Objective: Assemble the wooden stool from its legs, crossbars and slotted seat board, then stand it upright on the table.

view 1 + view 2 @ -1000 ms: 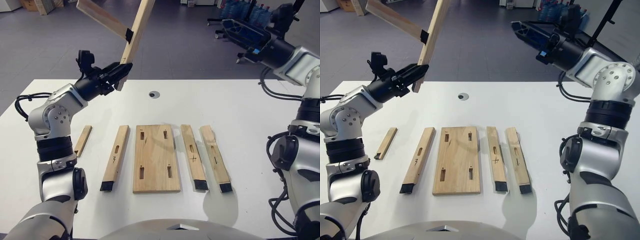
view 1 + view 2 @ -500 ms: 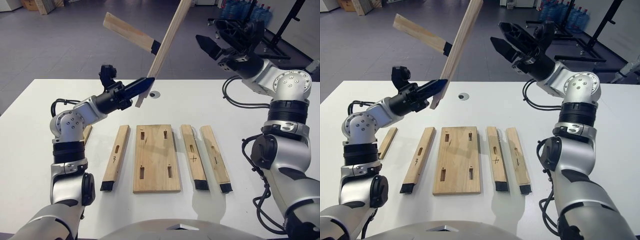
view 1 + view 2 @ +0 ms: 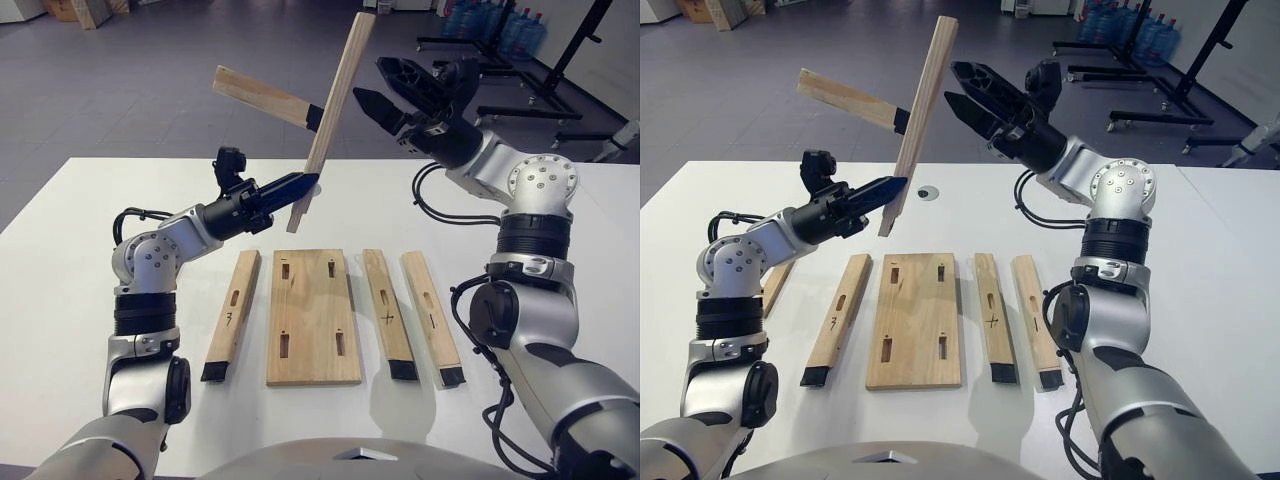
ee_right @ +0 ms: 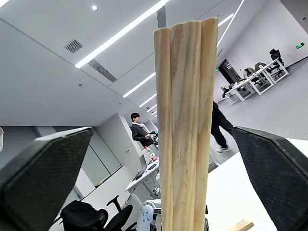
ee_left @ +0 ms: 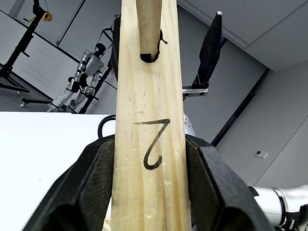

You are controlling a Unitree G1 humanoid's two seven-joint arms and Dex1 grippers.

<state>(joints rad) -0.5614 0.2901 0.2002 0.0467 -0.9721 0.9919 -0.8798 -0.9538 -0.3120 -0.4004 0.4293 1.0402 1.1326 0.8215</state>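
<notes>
Loose crossbar (image 3: 776, 284) lies flat at far 9 o'clock on white table (image 3: 70, 290), partly hidden behind the left arm

Left gripper (image 3: 292, 187) is up over the table's 12 o'clock side, jaws clamped on the low end of held leg (image 3: 336, 108). The left wrist view has black fingers (image 5: 96, 185) pressed on both edges. Held leg is pale wood with a pen mark on its face, tilted so the top leans toward 1 o'clock. Joined crossbar (image 3: 265, 96) is plugged into its slot and sticks out toward 10 o'clock, dark at the joint

Flat on the table, side by side and apart:
- Left leg (image 3: 232, 315), one slot, black cap on the near end
- Board (image 3: 312, 316) at its 3 o'clock, pale rectangle, four small slots
- Mid leg (image 3: 387, 312) and right leg (image 3: 431, 316) at the board's 3 o'clock, slotted, pen marks, black caps at 6 o'clock

Grommet (image 3: 927, 191) sits in the table at the board's 12 o'clock

Right gripper (image 3: 368, 80) is in the air at 3 o'clock of held leg's upper part, jaws wide, holding nothing. In the right wrist view the leg's end stands between fingers (image 4: 43, 166) with gaps on both sides
</notes>
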